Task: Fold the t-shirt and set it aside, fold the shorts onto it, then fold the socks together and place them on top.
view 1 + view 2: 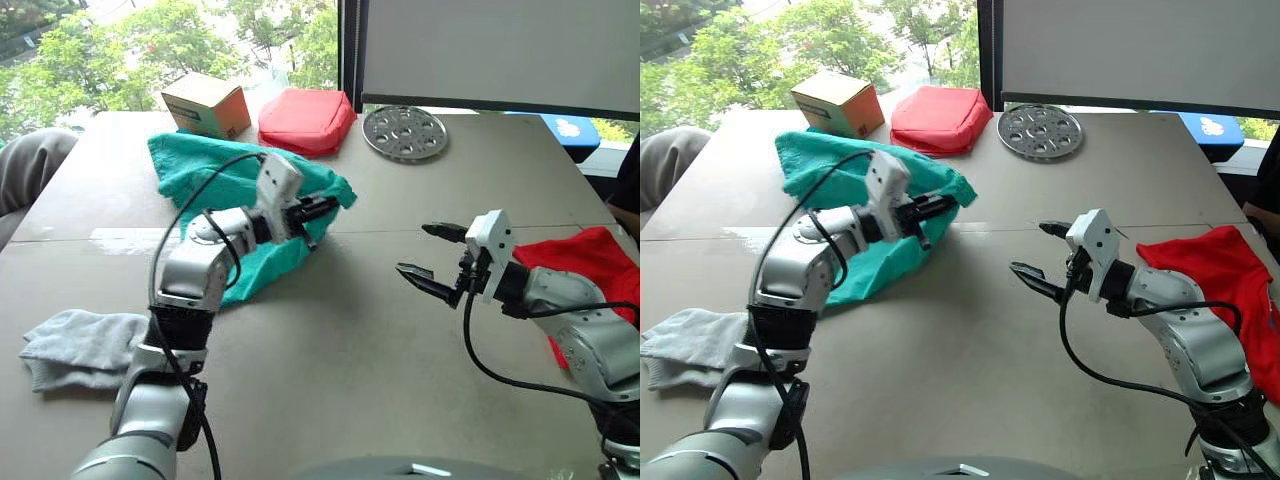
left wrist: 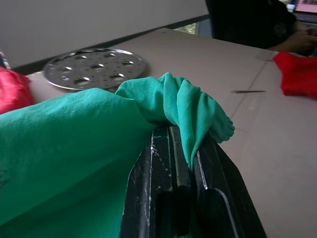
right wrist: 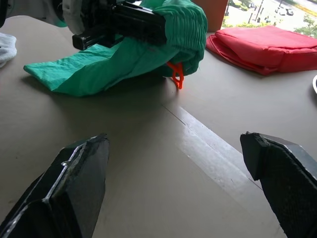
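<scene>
Head views: I see the red thin cloth t-shirt (image 1: 590, 262) bunched at the desk's (image 1: 340, 340) right edge, the light grey knit socks (image 1: 80, 347) loose at far left.

Left wrist: left end effector (image 2: 184, 158) pinches the teal-green fabric shorts (image 2: 74, 148).

Right wrist: right end effector (image 3: 181, 163) is spread, empty. I judge the shorts fold underway, the socks pending.
</scene>
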Tool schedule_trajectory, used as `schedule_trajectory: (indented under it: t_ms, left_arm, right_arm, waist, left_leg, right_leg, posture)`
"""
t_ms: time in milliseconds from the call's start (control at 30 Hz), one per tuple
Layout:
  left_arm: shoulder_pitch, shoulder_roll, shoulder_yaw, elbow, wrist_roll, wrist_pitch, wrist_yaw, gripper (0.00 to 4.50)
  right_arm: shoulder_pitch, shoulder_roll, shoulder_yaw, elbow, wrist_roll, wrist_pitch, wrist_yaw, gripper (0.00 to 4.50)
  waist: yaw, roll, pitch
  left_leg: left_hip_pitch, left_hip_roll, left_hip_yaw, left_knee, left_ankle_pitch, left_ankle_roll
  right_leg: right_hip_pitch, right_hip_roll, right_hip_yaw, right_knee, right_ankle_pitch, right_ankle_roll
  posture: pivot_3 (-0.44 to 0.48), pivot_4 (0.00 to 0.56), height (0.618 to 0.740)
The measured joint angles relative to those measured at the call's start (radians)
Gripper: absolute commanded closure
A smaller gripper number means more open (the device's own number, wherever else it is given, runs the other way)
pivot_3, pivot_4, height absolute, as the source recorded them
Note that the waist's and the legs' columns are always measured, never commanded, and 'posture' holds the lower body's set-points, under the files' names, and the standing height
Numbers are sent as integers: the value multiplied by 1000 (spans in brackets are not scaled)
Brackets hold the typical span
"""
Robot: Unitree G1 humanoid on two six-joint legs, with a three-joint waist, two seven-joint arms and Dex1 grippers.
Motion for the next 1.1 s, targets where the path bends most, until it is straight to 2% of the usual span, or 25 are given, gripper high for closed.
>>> schedule_trajectory:
  t_ms: [100, 200, 267, 433, 567, 767, 967, 1000, 1067, 1100]
  left_arm:
    - [67, -43, -103, -72, -5, 51, -42, 4474]
    - [88, -42, -117, -112, -32, 96, -62, 4474]
    - [95, -37, -87, -148, -83, 147, -65, 4474]
    - [108, 5, -17, -174, -140, 211, -71, 4474]
    - [124, 33, -11, -195, -122, 218, -60, 4474]
    - [124, 25, -45, -215, -77, 216, -18, 4474]
    - [105, -25, -63, -225, -77, 216, 2, 4474]
    - [97, -29, -65, -225, -82, 223, 0, 3712]
    - [83, -21, -64, -226, -101, 245, -13, 3105]
    - [81, -10, -57, -227, -107, 250, -23, 2575]
  right_arm:
    - [57, -77, -15, -42, -42, 29, -22, 0]
    - [84, -123, -3, -46, -90, 31, -23, 0]
    - [84, -134, 35, -45, -143, 26, -30, 0]
    - [13, -61, 181, -29, -197, 19, -25, 0]
    - [-81, 11, 234, 19, -247, 5, -44, 0]
    - [-120, 31, 269, 17, -280, 7, -40, 0]
    - [-149, 50, 269, -7, -273, 50, -43, 0]
    - [-150, 50, 269, -7, -280, 53, -47, 0]
    - [-144, 46, 268, -12, -286, 68, -55, 0]
    - [-136, 42, 267, -17, -287, 75, -58, 0]
  waist:
    - [1, 1, 0]
    - [1, 1, 0]
    - [0, 1, 0]
    - [1, 2, 0]
    - [3, 1, 0]
    - [4, 1, 0]
    - [4, 1, 0]
    - [4, 1, 0]
    - [3, 1, 0]
    - [3, 1, 0]
  left_leg:
    - [1, 0, 0, 0, 0, 0]
    - [1, 1, 0, 1, 0, 0]
    - [2, 1, 0, 2, 1, 0]
    - [2, 1, -1, 2, 1, 0]
    - [0, 0, -1, 2, 0, 0]
    - [0, -1, -1, 2, 0, 0]
    - [1, 0, -2, 2, 0, 0]
    - [1, 0, -2, 2, 0, 0]
    - [1, 0, -2, 2, 0, 0]
    - [1, 0, -2, 2, 0, 0]
  right_leg:
    - [0, 0, 0, 0, -2, -3]
    - [0, 0, 0, 1, -4, 0]
    - [0, 0, 0, 2, -5, 1]
    - [0, 1, 0, 2, -4, 0]
    - [0, 1, 2, 0, -2, -3]
    - [0, 1, 2, 0, -2, -3]
    - [0, 2, 2, 1, -2, -3]
    - [0, 2, 2, 1, -2, -3]
    - [0, 2, 2, 1, -2, -3]
    - [0, 2, 2, 1, -2, -3]
  posture:
    - [0, 150, 739]
    - [0, 150, 739]
    - [0, 150, 739]
    - [0, 150, 739]
    - [0, 150, 739]
    - [0, 150, 739]
    - [0, 150, 739]
    - [0, 150, 739]
    - [0, 150, 739]
    - [0, 150, 739]
